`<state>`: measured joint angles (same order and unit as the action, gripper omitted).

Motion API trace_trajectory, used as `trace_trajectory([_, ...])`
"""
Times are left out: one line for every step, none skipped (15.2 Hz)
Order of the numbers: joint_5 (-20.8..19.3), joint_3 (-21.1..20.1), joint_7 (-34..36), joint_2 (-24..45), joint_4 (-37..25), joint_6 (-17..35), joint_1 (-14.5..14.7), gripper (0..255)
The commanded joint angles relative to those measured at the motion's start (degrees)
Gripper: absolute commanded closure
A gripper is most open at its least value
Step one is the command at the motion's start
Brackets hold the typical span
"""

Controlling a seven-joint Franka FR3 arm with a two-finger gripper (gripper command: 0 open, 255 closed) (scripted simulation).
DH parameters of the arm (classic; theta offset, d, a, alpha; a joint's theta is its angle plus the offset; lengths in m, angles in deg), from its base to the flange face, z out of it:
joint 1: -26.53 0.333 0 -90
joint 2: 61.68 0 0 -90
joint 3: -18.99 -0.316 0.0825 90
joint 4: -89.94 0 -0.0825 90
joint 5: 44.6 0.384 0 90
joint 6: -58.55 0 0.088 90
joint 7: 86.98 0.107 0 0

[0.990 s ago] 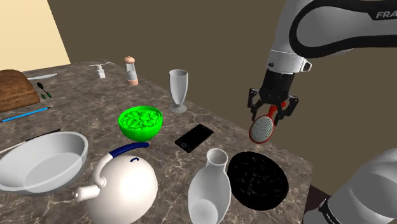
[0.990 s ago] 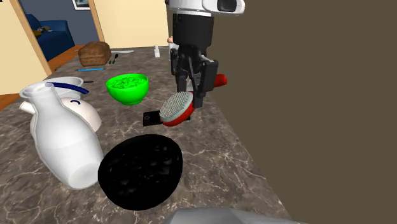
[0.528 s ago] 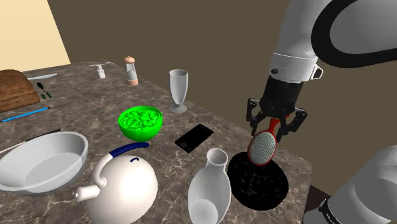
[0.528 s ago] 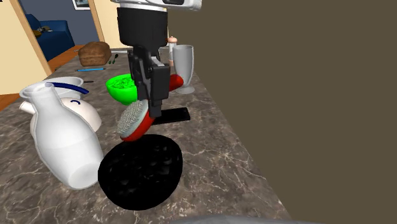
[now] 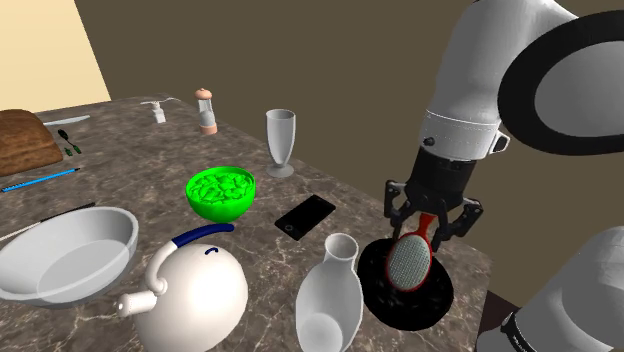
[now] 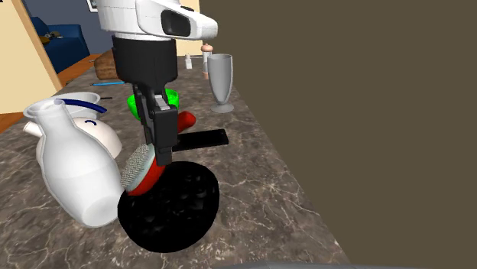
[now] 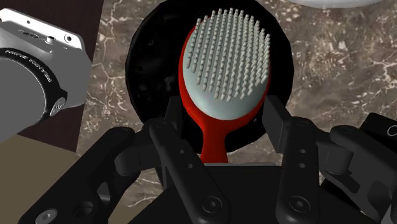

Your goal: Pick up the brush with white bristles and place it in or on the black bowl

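Note:
A red brush with white bristles (image 5: 410, 262) hangs head-down over the black bowl (image 5: 385, 297) near the stone counter's front corner. My gripper (image 5: 428, 222) is open around its red handle, fingers apart on either side. In the second exterior view the brush head (image 6: 139, 166) is tilted and sits at the bowl's (image 6: 172, 210) far left rim, with the gripper (image 6: 162, 145) above it. Looking along the gripper (image 7: 222, 124), the bristled head (image 7: 228, 63) lies over the bowl (image 7: 143, 57). Whether the brush touches the bowl I cannot tell.
A white vase (image 5: 330, 295) stands right beside the bowl, with a white kettle (image 5: 195, 290) next to it. A green bowl (image 5: 220, 192), black phone (image 5: 305, 215), grey glass (image 5: 281, 140) and white bowl (image 5: 65, 250) lie further off. The counter's edge (image 5: 470, 250) is near.
The arm has come down and toward the black bowl with the brush. The brush head went from beside the phone to just over the bowl.

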<state>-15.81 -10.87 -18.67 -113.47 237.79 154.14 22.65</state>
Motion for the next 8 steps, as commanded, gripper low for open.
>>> trace_trajectory([0.66,-0.63,-0.10,-0.20,1.46,1.31,0.31,255])
trace_trajectory([0.96,-0.96,-0.21,-0.16,2.16,2.04,0.40,255])
trace_trajectory([1.27,-1.29,-0.32,-0.10,2.84,2.78,0.50,255])
trace_trajectory([1.59,-1.63,-0.44,-0.02,3.51,3.53,0.58,255])
trace_trajectory([1.90,-1.98,-0.55,0.08,4.18,4.29,0.67,255])
trace_trajectory([2.23,-2.33,-0.67,0.19,4.83,5.06,0.76,255])
trace_trajectory([2.56,-2.69,-0.78,0.33,5.48,5.83,0.85,255])
trace_trajectory([2.90,-3.06,-0.90,0.49,6.11,6.62,0.93,255])
